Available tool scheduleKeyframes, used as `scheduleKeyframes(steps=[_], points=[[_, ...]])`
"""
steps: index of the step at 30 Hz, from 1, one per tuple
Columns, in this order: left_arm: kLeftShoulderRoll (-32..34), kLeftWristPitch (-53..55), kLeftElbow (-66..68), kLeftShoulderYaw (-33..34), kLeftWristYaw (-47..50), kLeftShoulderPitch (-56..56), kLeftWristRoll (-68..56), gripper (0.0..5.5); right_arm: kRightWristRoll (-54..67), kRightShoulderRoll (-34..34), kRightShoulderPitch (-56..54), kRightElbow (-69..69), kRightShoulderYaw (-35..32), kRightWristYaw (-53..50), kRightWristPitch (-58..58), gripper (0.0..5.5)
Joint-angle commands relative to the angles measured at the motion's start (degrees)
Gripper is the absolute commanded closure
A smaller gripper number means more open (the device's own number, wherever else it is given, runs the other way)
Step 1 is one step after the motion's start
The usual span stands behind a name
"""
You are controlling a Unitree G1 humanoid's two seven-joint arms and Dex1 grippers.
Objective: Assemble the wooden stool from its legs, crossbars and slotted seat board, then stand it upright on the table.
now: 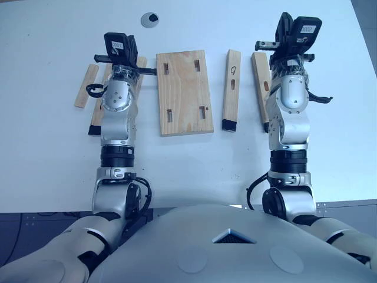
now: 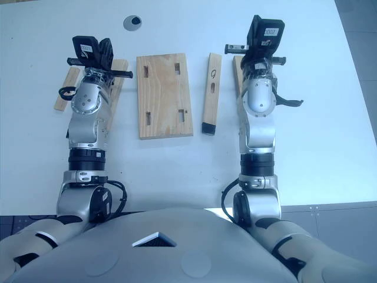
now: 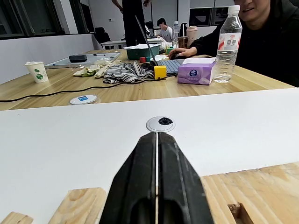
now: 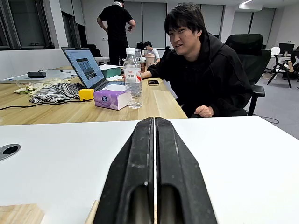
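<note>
On white table: pale slotted wooden seat board, black-tipped wooden leg, lying flat and apart (nothing joined); left gripper, right gripper closed, empty; assembly unstarted.

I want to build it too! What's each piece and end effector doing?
Seat board: flat, slots empty.
Middle leg: flat, loose.
Right leg: flat, partly under right arm.
Left leg: flat, partly under left arm.
Short crossbar: flat, loose.
Left end effector: shut, empty.
Right end effector: shut, empty.
</note>
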Motion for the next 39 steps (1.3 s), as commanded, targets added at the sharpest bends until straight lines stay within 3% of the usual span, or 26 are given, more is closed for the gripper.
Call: scheduleKeyframes(steps=[1,5,13,27,30,35,39], points=[[1.01,0.11,0.72,0.37,-0.09,-0.92,0.39,5.50,-0.28,-0.36,-1.16,0.70,-0.09,0.01,-0.45,5.47],[4.16,0.61,0.91,0.63,-2.73,-1.73,0.33,5.50,-0.33,-0.17,-0.75,0.44,0.07,-0.06,-0.32,5.47],[17.39,2.13,8.87,1.87,-13.16,-2.23,1.01,5.50,-0.39,0.08,0.14,-0.05,0.13,-0.62,-0.17,5.47],[15.32,-0.50,11.76,2.93,-11.34,-2.16,-0.73,5.50,-0.40,0.08,0.02,0.78,0.52,-0.70,-0.40,5.47],[16.49,-0.47,11.61,2.43,-13.17,-1.17,-0.29,5.06,-0.38,0.05,0.13,0.48,0.53,-0.70,-0.32,5.50],[28.65,9.12,10.80,3.58,-30.41,1.09,-4.48,4.26,-0.36,0.01,0.46,0.35,0.44,-0.74,-0.25,5.50],[34.57,9.04,16.79,2.24,-37.95,2.77,-3.02,3.64,-0.39,0.32,0.72,0.27,0.47,-1.07,-0.42,5.50]])
